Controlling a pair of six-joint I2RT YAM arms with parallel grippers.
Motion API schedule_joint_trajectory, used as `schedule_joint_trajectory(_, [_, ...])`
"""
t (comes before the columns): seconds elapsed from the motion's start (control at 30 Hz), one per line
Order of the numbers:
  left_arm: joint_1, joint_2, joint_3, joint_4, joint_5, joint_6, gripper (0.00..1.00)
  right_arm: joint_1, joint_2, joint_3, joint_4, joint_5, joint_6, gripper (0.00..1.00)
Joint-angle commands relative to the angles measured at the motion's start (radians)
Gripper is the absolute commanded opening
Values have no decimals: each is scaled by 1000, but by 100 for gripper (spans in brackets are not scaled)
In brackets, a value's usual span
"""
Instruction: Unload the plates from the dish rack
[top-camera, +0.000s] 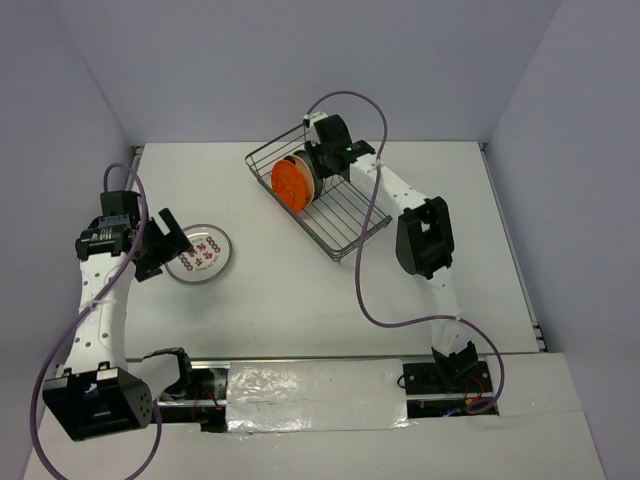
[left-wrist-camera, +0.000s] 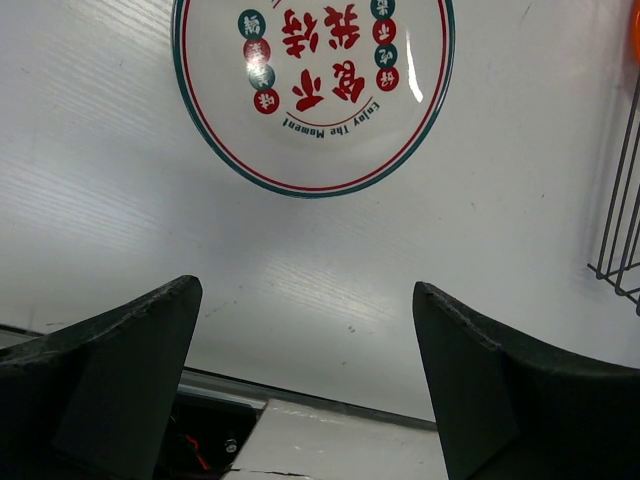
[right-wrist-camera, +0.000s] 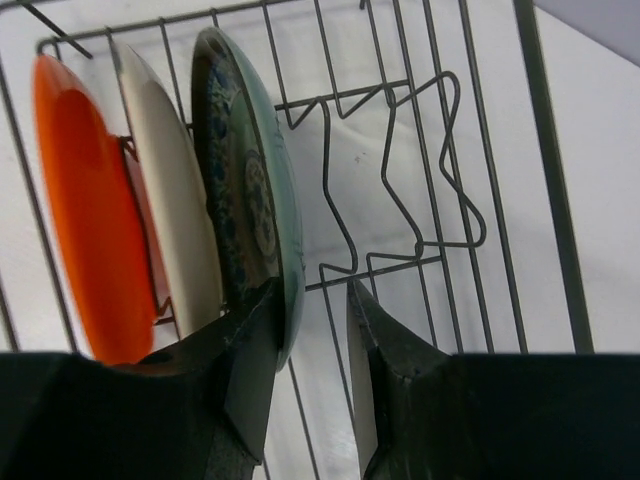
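**Right gripper narrowed around the rim of the end plate in the dish rack**

The dish rack (top-camera: 345, 225) sits far across the table (top-camera: 280, 300) with three plates on edge in its slots: an orange plate (right-wrist-camera: 85, 220), a pale plate (right-wrist-camera: 170, 200), and at the end a grey-green plate (right-wrist-camera: 255, 190) with a blue pattern. The right gripper (right-wrist-camera: 310, 300) straddles that last rim with its jaws drawn narrow. One finger lies against the patterned face, but light shows beside the other, so I cannot tell whether it holds firm. Both pads should bite before the lift, which is best taken straight out along the slot wires and clear of the pale plate. The left gripper (left-wrist-camera: 305, 288) hangs wide and empty near the white plate with red motifs (left-wrist-camera: 315, 90), which lies flat on the table.
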Motion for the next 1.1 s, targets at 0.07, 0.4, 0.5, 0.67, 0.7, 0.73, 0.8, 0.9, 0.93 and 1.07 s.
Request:
schedule_joint_trajectory(0.07, [-27, 19, 22, -9, -21, 35, 99, 21, -2, -13, 108, 57, -42, 27])
schedule_joint_trajectory(0.4, [-47, 65, 120, -24, -42, 37, 99, 61, -137, -32, 137, 393, -11, 0])
schedule_joint_trajectory(0.5, [-49, 91, 177, -19, -25, 32, 99, 61, -168, 30, 64, 500, -60, 0])
schedule_joint_trajectory(0.67, [-63, 144, 295, 66, 163, 44, 100, 63, -304, 97, -13, 686, -104, 0])
schedule_joint_trajectory(0.7, [-84, 145, 327, 136, 265, 47, 99, 64, -332, 105, -79, 698, -76, 0])
schedule_joint_trajectory(0.73, [-98, 144, 341, 180, 310, 44, 99, 66, -394, 96, -105, 683, -13, 0])
schedule_joint_trajectory(0.8, [-124, 130, 338, 353, 487, 23, 99, 75, -462, 59, -153, 559, 42, 0])
schedule_joint_trajectory(0.9, [-144, 122, 300, 588, 679, -52, 99, 66, -568, -30, -164, 201, 157, 0])
schedule_joint_trajectory(0.93, [-147, 124, 286, 638, 709, -92, 100, 55, -583, -54, -162, 45, 170, 0])
schedule_joint_trajectory(1.07, [-153, 102, 193, 879, 801, -181, 99, 38, -576, -80, -144, -544, 289, 0])
